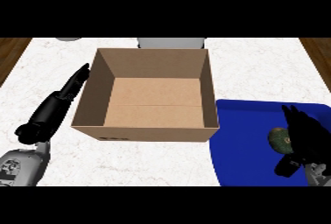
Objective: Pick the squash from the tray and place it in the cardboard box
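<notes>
Dark green squash (279,140) lies on the blue tray (245,144), long axis running away from the robot, under the right hand (304,135), whose black fingers are open; the left hand (61,98) rests open beside the cardboard box (155,57).

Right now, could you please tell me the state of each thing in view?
cardboard box: open at the top, nothing inside.
squash: lying on the tray, partly hidden by the right hand.
tray: flat on the counter, right of the box.
right hand: over the squash.
left hand: open, fingers straight, beside the box.
</notes>
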Controlling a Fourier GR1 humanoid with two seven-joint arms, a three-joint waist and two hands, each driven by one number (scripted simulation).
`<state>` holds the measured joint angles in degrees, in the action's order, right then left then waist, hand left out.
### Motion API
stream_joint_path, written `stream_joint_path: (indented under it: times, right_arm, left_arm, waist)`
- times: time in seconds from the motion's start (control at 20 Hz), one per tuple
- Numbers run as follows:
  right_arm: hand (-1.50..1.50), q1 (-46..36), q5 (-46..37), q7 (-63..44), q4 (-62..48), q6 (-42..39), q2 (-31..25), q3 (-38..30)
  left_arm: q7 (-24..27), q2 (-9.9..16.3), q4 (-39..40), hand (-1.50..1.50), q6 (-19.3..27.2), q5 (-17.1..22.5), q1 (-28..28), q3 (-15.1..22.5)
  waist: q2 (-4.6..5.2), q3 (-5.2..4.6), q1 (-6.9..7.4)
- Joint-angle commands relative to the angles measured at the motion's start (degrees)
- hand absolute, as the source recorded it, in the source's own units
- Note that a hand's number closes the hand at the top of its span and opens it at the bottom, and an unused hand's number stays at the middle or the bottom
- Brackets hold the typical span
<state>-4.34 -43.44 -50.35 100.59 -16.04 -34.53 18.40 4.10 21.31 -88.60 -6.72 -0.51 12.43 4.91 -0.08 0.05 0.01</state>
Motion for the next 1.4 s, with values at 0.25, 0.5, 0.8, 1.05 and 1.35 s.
stream_joint_path:
  times: [0.25,0.5,0.8,1.05,1.35]
  right_arm:
    - [-1.5,2.32,-6.27,4.8,-4.59,0.01,5.68,-3.21]
    - [-1.5,2.57,-10.15,5.9,-8.51,0.73,7.88,-4.33]
    - [-1.5,2.93,-8.56,10.85,-9.58,-1.17,7.87,-9.94]
    - [1.5,-0.16,-11.05,21.83,-20.29,3.22,6.37,-9.48]
    - [1.5,0.28,-18.48,24.4,-19.29,11.88,8.47,-6.83]
  left_arm:
    - [-0.92,-2.01,-2.35,0.0,-4.04,-1.93,-2.36,-2.36]
    - [-0.92,-5.02,-0.29,0.0,-2.25,-5.38,-0.53,-2.08]
    - [0.23,-5.77,0.85,0.0,-4.96,-4.95,0.08,-4.2]
    - [-3.22,-5.55,0.7,0.0,-4.56,-5.76,3.24,-5.6]
    - [-0.4,-4.04,2.17,0.0,-7.62,-4.2,2.42,-8.12]
  waist:
    - [0.04,-0.04,-0.06]
    - [0.07,-0.04,-0.09]
    - [0.06,-0.05,-0.18]
    - [0.15,-0.02,0.03]
    - [0.12,-0.04,-0.08]
